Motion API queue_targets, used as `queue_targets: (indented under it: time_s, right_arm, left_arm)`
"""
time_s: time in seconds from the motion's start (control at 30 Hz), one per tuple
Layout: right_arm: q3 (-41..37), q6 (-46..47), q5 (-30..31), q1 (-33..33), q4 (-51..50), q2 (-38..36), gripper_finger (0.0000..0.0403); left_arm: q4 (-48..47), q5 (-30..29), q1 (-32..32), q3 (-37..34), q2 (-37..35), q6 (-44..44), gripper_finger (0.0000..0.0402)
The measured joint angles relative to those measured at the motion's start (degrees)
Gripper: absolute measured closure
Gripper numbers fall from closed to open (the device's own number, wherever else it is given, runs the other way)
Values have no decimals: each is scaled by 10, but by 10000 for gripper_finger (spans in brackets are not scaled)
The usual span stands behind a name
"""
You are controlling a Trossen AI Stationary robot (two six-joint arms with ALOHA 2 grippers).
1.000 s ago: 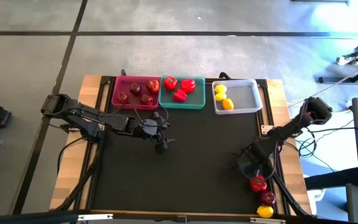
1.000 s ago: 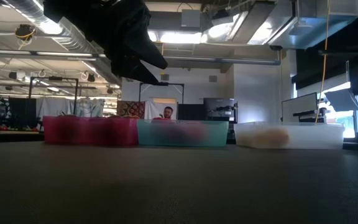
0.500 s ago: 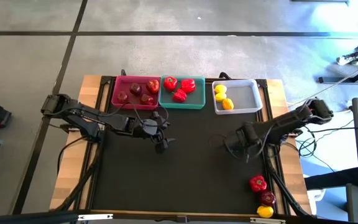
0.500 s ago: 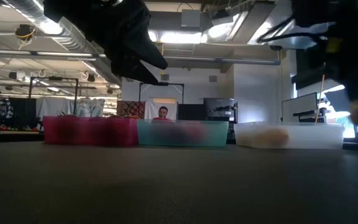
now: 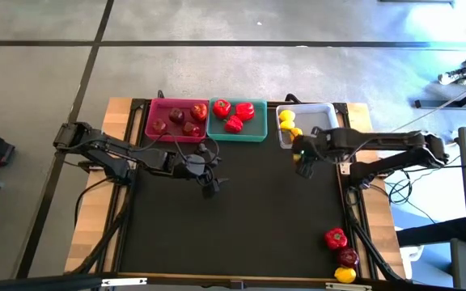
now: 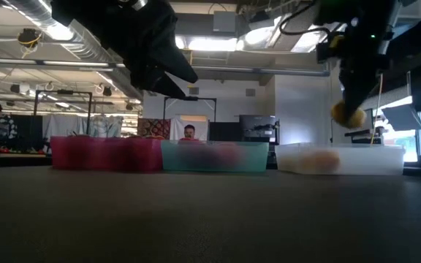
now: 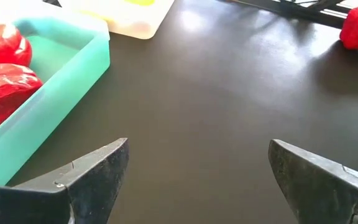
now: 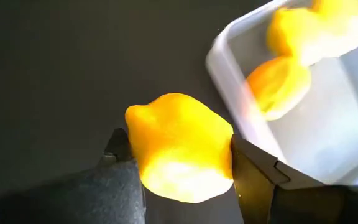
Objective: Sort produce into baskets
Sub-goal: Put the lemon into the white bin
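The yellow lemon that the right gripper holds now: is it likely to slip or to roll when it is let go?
The lemon looks rounded and smooth, so it would probably roll on landing. The right gripper pinches only its sides, so it might slip. The white basket has walls that should stop it.

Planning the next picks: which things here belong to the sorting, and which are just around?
Job: pink basket, teal basket, white basket, lemon held in right gripper, pepper, apple and lemon still unsorted.
Just around: cables, idle left gripper.
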Motion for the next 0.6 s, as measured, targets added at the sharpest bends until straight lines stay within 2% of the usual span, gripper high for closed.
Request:
queue_targets:
  time_s: [0.3, 0.53, 0.6]
  right_arm:
    - [0, -96, -13, -163, 87, -10, 281]
    - [-3, -134, -21, -268, 125, -10, 281]
    - [-12, -150, -27, -291, 137, -10, 281]
  left_arm:
    - [0, 0, -1, 0, 0, 36, 21]
    - [0, 3, -1, 0, 0, 20, 21]
    - [0, 20, -1, 0, 0, 17, 21]
